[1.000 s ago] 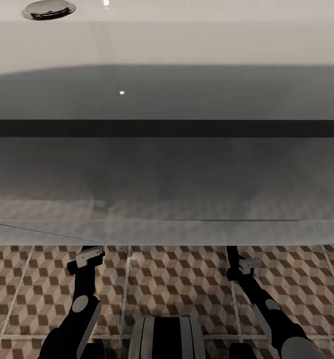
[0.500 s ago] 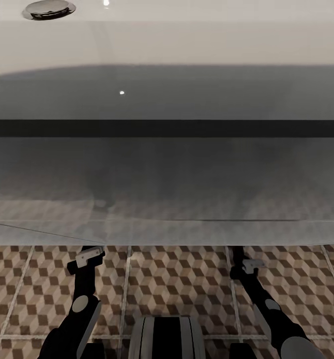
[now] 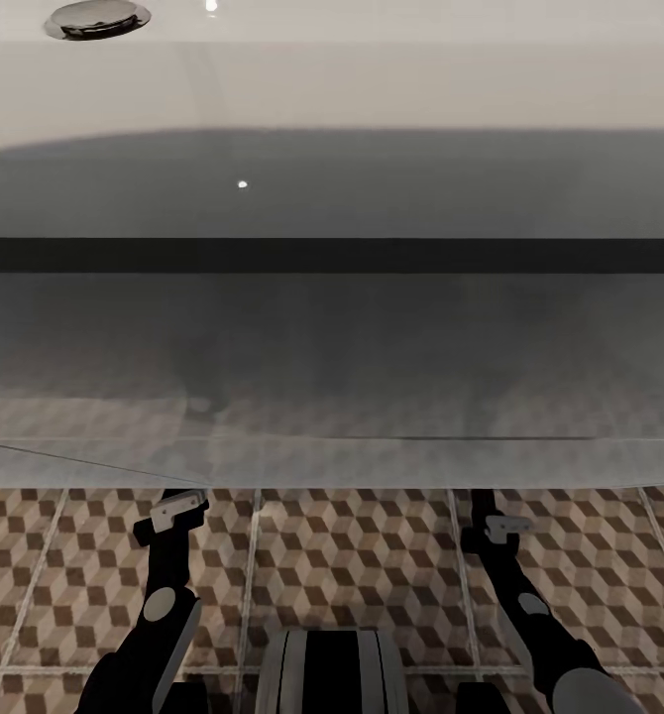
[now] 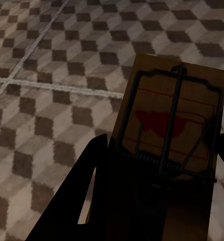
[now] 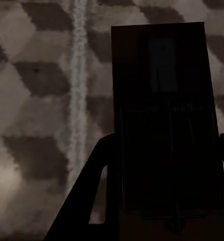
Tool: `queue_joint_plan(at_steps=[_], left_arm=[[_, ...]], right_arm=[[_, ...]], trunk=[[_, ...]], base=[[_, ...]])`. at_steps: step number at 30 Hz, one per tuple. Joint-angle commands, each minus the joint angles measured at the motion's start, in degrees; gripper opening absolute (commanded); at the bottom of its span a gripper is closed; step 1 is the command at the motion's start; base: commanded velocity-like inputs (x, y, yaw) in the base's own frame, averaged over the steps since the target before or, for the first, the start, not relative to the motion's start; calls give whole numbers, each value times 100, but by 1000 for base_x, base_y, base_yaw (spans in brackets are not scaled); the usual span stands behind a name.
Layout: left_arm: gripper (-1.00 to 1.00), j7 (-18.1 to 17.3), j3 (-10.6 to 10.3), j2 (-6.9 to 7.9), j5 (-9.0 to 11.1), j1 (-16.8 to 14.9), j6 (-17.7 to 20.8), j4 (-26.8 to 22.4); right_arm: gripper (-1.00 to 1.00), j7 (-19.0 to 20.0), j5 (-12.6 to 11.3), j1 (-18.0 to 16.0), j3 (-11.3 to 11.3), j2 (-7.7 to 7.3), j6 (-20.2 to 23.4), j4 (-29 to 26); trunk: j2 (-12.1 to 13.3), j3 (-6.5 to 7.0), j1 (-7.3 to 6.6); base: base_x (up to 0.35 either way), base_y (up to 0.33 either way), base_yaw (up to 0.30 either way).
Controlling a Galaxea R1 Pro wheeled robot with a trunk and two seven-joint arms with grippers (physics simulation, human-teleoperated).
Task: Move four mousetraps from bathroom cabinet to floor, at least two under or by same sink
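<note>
Cube-patterned bathroom floor; each claw grips mousetrap, sink overhead.

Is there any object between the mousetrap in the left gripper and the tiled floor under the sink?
Nothing visible blocks it. In the left wrist view the mousetrap sits between the left gripper fingers, with bare bathroom floor beyond it. In the head view both arms reach under the sink.
</note>
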Motion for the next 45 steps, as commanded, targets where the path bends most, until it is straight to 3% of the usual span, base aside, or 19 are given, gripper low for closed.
queue_joint_plan(at_steps=[1, 5, 7, 12, 45], left_arm=[[-100, 41, -11, 2, -24, -2, -6, 3], [-100, 41, -11, 2, -24, -2, -6, 3], [-100, 41, -11, 2, -24, -2, -6, 3], [-100, 41, -11, 2, -24, -2, -6, 3], [-100, 41, -11, 2, -24, -2, -6, 9]], right_arm=[[-100, -27, 45, -3, 7, 9, -17, 4], [-100, -368, 79, -4, 204, 25, -7, 4], [-100, -538, 86, -4, 410, 35, -2, 4], [-100, -681, 77, -4, 645, 49, 14, 7], [-100, -630, 40, -4, 676, 52, 45, 49]], trunk=[[-1, -3, -1], [-1, -3, -1], [-1, -3, -1], [-1, -3, -1], [-1, -3, -1]], base=[[0, 0, 0], [0, 0, 0], [0, 0, 0], [0, 0, 0], [0, 0, 0]])
